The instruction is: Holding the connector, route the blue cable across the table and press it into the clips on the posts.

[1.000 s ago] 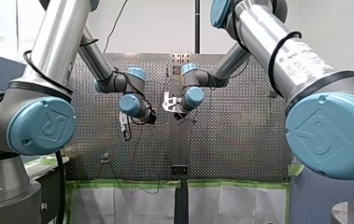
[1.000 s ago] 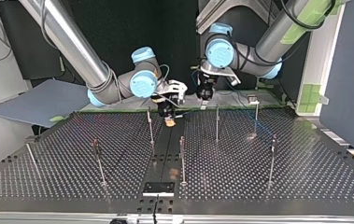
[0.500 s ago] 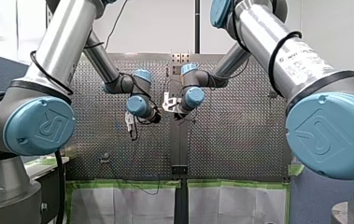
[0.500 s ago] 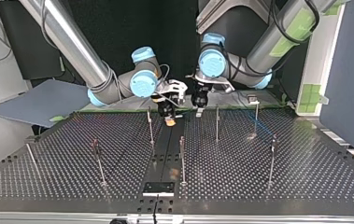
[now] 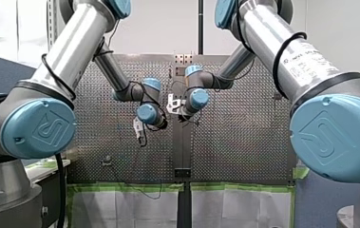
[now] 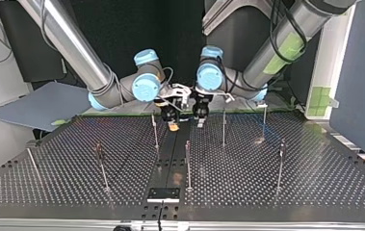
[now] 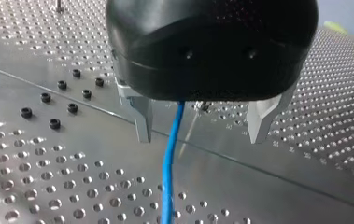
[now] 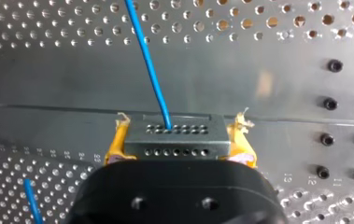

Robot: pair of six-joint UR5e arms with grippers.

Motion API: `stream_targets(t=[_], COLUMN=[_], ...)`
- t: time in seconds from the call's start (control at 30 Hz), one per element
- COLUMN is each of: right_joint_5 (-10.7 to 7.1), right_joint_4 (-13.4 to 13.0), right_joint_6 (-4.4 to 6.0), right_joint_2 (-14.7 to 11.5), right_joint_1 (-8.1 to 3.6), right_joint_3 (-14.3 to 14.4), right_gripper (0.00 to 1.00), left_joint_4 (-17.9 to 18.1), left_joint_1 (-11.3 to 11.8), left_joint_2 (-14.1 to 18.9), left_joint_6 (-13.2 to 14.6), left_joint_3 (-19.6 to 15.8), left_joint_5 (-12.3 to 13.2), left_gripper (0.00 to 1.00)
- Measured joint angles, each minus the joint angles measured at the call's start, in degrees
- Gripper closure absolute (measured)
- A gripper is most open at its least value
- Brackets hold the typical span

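In the right wrist view my right gripper [image 8: 179, 136] is shut with its yellow pads [image 8: 117, 142] on a grey connector block [image 8: 174, 145]. The blue cable [image 8: 149, 60] leaves the block's face and runs ahead over the table. In the left wrist view my left gripper [image 7: 202, 135] stands open just above the plate. The blue cable [image 7: 167, 177] passes between its metal fingers [image 7: 142, 122], nearer one of them and untouched. In the top view my right gripper [image 6: 172, 126] and my left gripper [image 6: 200, 121] hang side by side near the table's far edge.
Several thin posts stand on the perforated table [image 6: 267, 187], among them one [image 6: 155, 131] just beside my right gripper, one [image 6: 223, 127] beside my left gripper and one [image 6: 188, 163] nearer the middle. A black plate [image 6: 163, 194] sits at the near edge.
My left arm has swung toward the top view's left, bringing its open gripper close beside my right gripper. My right gripper has kept its place and its hold on the connector.
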Motion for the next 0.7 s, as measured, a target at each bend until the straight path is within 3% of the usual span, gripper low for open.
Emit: stream_targets(t=[0.4,0.7], right_joint_5=[-0.04,-0.14], right_joint_4=[-0.2,-0.2], right_joint_6=[0.09,0.09], right_joint_2=[0.0,0.0], right_joint_1=[-0.34,-0.35], right_joint_3=[0.0,0.0], right_gripper=[1.0,1.0], left_joint_4=[0.0,-2.4], left_joint_1=[0.8,0.7], left_joint_2=[-3.7,-4.1], left_joint_6=[-0.7,0.0], left_joint_3=[6.1,7.3], left_joint_5=[-0.2,-1.6], left_gripper=[0.0,0.0])
